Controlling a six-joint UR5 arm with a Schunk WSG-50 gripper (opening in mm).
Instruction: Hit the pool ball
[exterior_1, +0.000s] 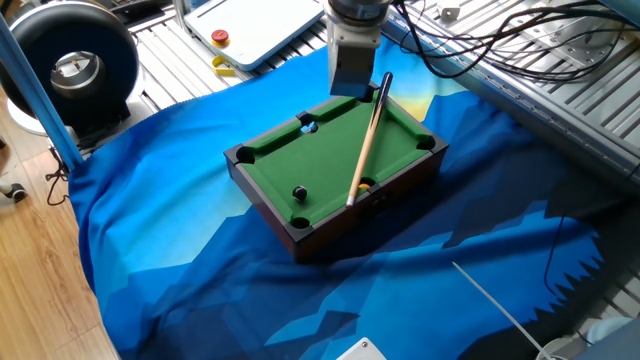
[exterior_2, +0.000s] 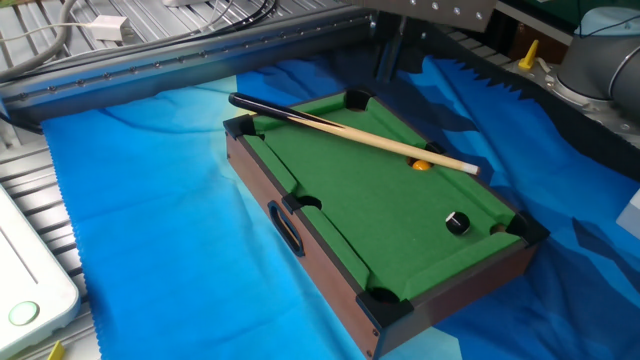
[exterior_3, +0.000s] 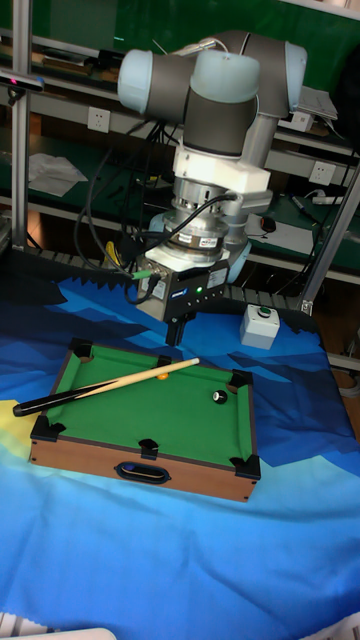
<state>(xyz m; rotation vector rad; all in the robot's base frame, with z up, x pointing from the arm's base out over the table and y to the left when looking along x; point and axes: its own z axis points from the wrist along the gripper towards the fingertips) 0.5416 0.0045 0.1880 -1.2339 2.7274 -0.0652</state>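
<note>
Tall fixed view shows the pincer hanging above the far rail of the miniature pool table, its fingers apparently together, though whether it is closed cannot be told for certain; it grips nothing. The cue stick lies untouched below and to one side of the pincer, resting across the felt with its tip beside the orange ball. The pool ball sits on the felt below the pincer toward the other end, well apart from it. Judgement: nothing is accomplished yet; taking the cue and striking remain.

Grey UR5 arm, pale-blue joint caps, black cables.
</note>
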